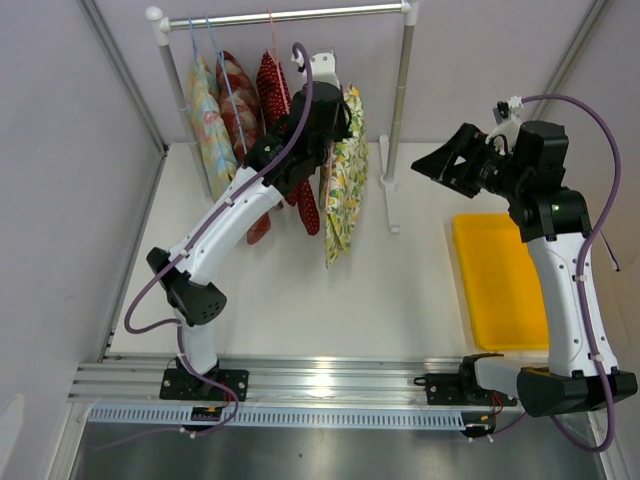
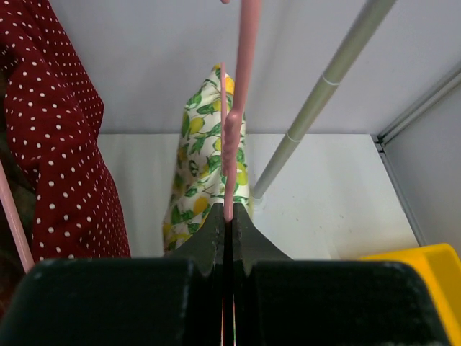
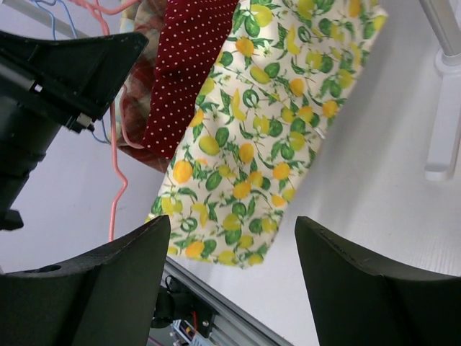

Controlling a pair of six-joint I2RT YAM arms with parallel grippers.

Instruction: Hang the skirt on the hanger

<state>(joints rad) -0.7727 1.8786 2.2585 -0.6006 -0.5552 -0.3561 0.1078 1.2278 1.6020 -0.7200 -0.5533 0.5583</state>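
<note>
The lemon-print skirt point(image 1: 347, 175) hangs in the air below the clothes rail, its hem just above the table. It also shows in the left wrist view point(image 2: 198, 151) and in the right wrist view point(image 3: 266, 108). The pink wire hanger point(image 2: 241, 72) runs up from the skirt's top, and a length of it shows in the right wrist view point(image 3: 113, 173). My left gripper point(image 1: 330, 135) is shut on the hanger wire point(image 2: 228, 213) right above the skirt. My right gripper point(image 1: 420, 165) is open and empty to the right of the skirt, facing it point(image 3: 232, 227).
A red white-dotted garment point(image 1: 272, 90) and a pastel floral garment point(image 1: 205, 110) hang on a pink and a light-blue hanger point(image 1: 215, 45) to the left. The rack's right pole point(image 1: 402, 100) stands between my grippers. A yellow tray point(image 1: 500, 280) lies at the right.
</note>
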